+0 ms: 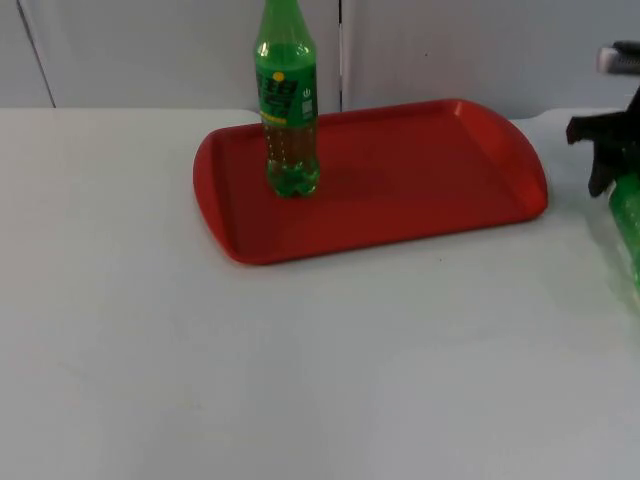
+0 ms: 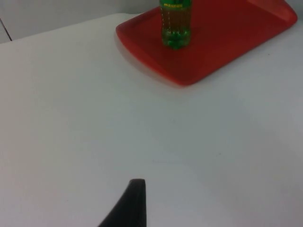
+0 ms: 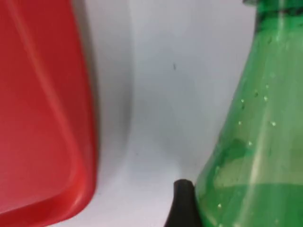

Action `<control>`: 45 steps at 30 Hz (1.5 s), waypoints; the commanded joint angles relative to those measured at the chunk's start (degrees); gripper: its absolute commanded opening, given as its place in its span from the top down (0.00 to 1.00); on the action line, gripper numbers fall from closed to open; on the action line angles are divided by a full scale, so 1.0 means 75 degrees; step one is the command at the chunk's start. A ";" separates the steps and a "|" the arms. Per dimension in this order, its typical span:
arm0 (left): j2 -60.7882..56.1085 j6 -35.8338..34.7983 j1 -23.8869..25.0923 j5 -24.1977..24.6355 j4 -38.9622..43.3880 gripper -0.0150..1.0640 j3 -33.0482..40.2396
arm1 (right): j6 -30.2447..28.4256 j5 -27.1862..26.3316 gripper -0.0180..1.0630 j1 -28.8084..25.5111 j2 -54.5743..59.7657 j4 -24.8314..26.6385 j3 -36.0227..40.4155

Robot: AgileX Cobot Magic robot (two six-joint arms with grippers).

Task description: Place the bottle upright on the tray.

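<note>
A green bottle with a green label stands upright on the left part of the red tray; the left wrist view shows this bottle and the tray from afar. A second green bottle lies at the table's right edge. My right gripper is shut on it, beside the tray's right end. In the right wrist view that bottle points neck away, one black fingertip pressed to its side, with the tray's rim close by. My left gripper waits over bare table, short of the tray.
The white table top spreads wide in front of the tray. The grey partition wall rises just behind the tray.
</note>
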 commanded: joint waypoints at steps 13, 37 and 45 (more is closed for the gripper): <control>-0.0027 0.0001 -0.0014 -0.0012 0.0032 0.01 0.0027 | -0.0831 -0.0081 0.98 -0.0028 -0.1923 0.0006 -0.0031; -0.0027 0.0001 -0.0014 -0.0012 0.0032 0.01 0.0027 | -0.4864 -0.4192 0.98 0.1395 -0.3967 0.3023 0.1647; -0.0027 0.0001 -0.0014 -0.0012 0.0032 0.01 0.0027 | -0.4924 -0.7097 0.98 0.2464 -0.4064 0.3023 0.3113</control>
